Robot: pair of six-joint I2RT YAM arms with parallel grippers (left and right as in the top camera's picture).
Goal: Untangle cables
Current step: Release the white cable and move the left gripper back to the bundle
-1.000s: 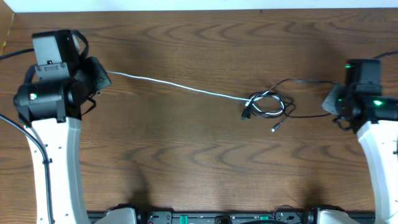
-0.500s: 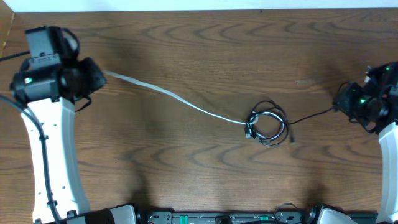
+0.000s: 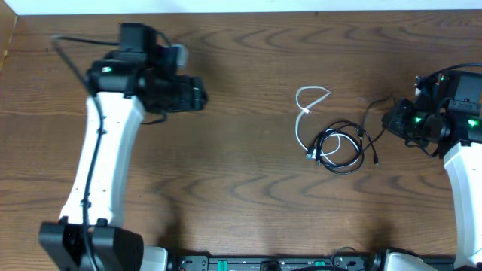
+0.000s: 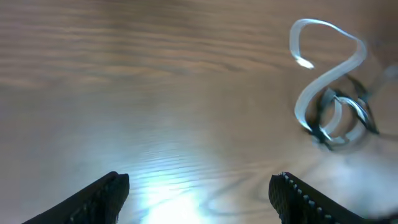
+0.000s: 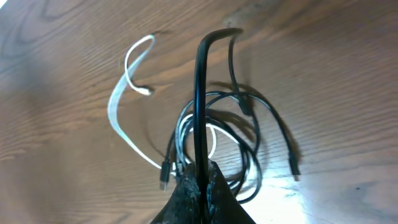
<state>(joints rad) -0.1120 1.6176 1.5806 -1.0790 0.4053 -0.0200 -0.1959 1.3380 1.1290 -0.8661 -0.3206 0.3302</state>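
A white cable (image 3: 303, 120) lies slack in a curl at the table's middle right, its lower end running into a coil of black cable (image 3: 343, 148). In the left wrist view the white cable (image 4: 333, 71) and the coil (image 4: 346, 118) sit far ahead at the right. My left gripper (image 3: 203, 95) is well to their left, and its jaws (image 4: 199, 190) stand open over bare wood. My right gripper (image 3: 392, 120) is to the right of the coil. It (image 5: 202, 183) is shut on a black cable (image 5: 200, 93) that arches up from the coil (image 5: 233, 146). The white cable (image 5: 121, 106) lies to the left of the coil.
The tabletop (image 3: 241, 196) is dark wood, with a pale wall strip along the far edge (image 3: 226, 6). The left arm's white link (image 3: 102, 165) slants across the left side. Loose plug ends (image 5: 164, 182) lie beside the coil.
My left gripper opened and let go of the white cable, which recoiled toward the coil. The left arm swung right toward the middle. My right gripper kept its grip on the black cable.
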